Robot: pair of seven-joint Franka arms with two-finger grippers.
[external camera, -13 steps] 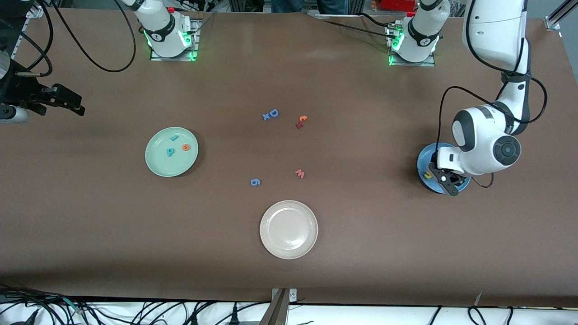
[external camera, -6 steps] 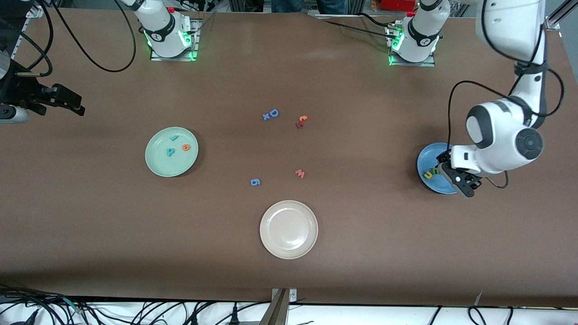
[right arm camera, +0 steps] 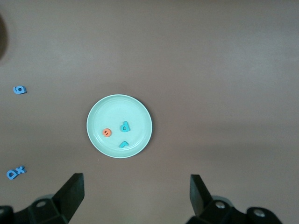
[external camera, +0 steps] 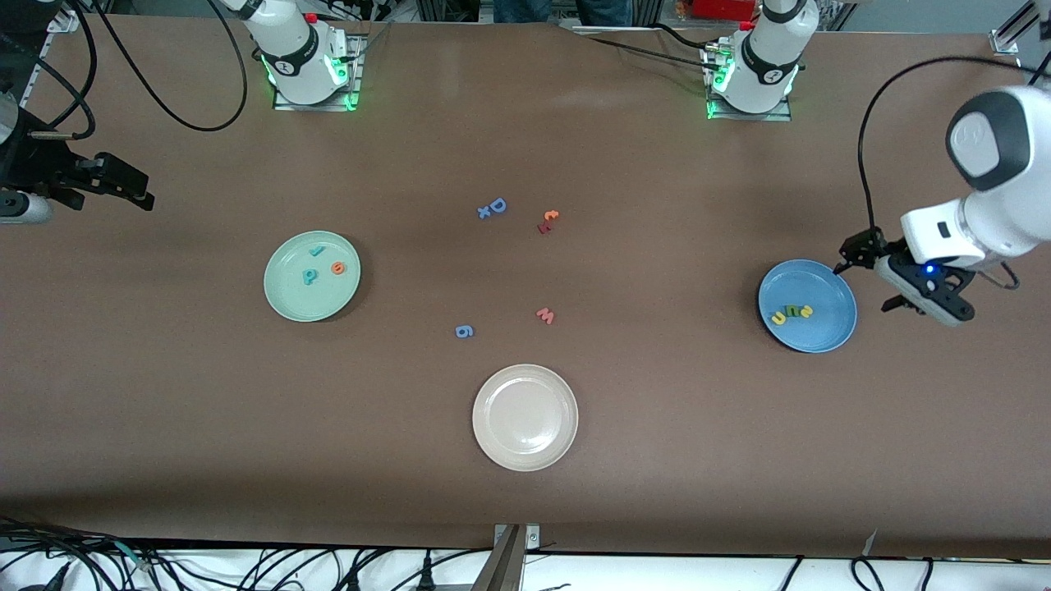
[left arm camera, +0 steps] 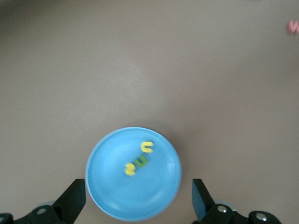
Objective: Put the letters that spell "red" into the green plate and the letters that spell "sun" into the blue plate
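The green plate (external camera: 289, 297) (right arm camera: 135, 112) holds the teal "d" (external camera: 309, 276) (right arm camera: 125, 126), the orange "e" (external camera: 337, 268) (right arm camera: 107, 132) and the teal "r" (external camera: 317, 251) (right arm camera: 124, 144). In the blue plate (external camera: 825, 332) (left arm camera: 117, 196) lie the yellow "s" (external camera: 805, 311) (left arm camera: 130, 170), the green arch (external camera: 790, 312) (left arm camera: 141, 161) and the yellow arch (external camera: 776, 318) (left arm camera: 147, 147) in a row. My left gripper (external camera: 872, 277) (left arm camera: 138, 200) hangs open and empty over the plate's edge at the left arm's end. My right gripper (external camera: 135, 189) (right arm camera: 135, 193) waits open and empty, high beside the green plate.
A cream-white plate (external camera: 493, 447) sits nearer the front camera at mid-table. Loose letters lie in the middle: a blue "D" with a small x (external camera: 493, 208) (right arm camera: 16, 172), a red and orange pair (external camera: 548, 221), a red "w" (external camera: 545, 315) (left arm camera: 293, 27), and a blue "6" (external camera: 464, 331) (right arm camera: 19, 89).
My left gripper has opened, risen and drawn back from over the blue plate toward the left arm's end. All three letters in that plate now show. The right arm has not moved.
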